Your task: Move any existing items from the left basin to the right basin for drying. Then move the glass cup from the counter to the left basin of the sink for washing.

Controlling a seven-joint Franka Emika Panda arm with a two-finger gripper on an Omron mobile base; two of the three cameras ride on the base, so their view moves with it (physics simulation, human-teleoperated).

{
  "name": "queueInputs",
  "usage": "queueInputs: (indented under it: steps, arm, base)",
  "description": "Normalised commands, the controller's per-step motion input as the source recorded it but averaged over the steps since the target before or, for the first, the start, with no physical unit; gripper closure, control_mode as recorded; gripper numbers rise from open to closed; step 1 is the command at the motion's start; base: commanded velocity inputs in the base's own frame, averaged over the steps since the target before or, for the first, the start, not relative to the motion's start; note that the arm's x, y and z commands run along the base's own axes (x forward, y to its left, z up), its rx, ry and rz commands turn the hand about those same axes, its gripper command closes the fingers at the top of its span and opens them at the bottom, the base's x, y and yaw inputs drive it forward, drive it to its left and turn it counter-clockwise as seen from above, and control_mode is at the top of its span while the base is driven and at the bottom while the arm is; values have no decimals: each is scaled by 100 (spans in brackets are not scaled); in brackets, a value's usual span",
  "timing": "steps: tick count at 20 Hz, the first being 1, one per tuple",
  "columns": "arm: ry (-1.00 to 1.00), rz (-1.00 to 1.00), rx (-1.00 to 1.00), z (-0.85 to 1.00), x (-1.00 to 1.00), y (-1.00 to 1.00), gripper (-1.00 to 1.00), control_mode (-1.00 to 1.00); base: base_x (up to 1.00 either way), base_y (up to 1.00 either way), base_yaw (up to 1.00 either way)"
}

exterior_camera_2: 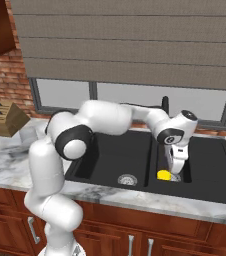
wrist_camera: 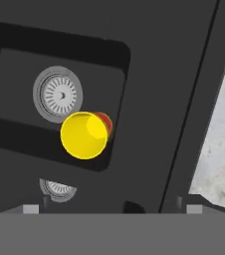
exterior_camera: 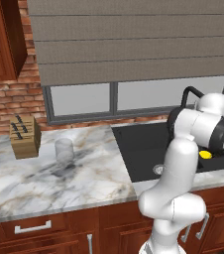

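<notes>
Though unlabelled, red-marked yellow container (wrist_camera: 84, 135)

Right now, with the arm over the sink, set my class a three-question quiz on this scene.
1. True or false: the yellow container sits in the right basin.
2. Where is the glass cup? A on the floor; B on the counter; C on a shelf.
3. Fill in: the gripper above the container has its jaws ____.
Key: 1 true; 2 B; 3 open.
</notes>
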Motion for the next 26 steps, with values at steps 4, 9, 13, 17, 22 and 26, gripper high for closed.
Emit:
queueInputs:
  steps: [4, 9, 13, 17, 22, 26]
  arm:
    - [0, 0, 0, 41, -22, 3, -100, -100]
    - [1, 0, -1, 20, -28, 27, -100, -100]
    - [2, 0, -3, 10, -29, 45, -100, -100]
    - [3, 0, -4, 13, -30, 53, -100, -100]
    - [3, 0, -6, 16, -24, 61, -100, -100]
    - [4, 0, -6, 22, -18, 65, -100, -100]
  base:
    - [0, 0, 0]
    - [0, 0, 0]
    - [0, 0, 0]
    - [0, 0, 0]
    - [0, 0, 0]
    - [0, 0, 0]
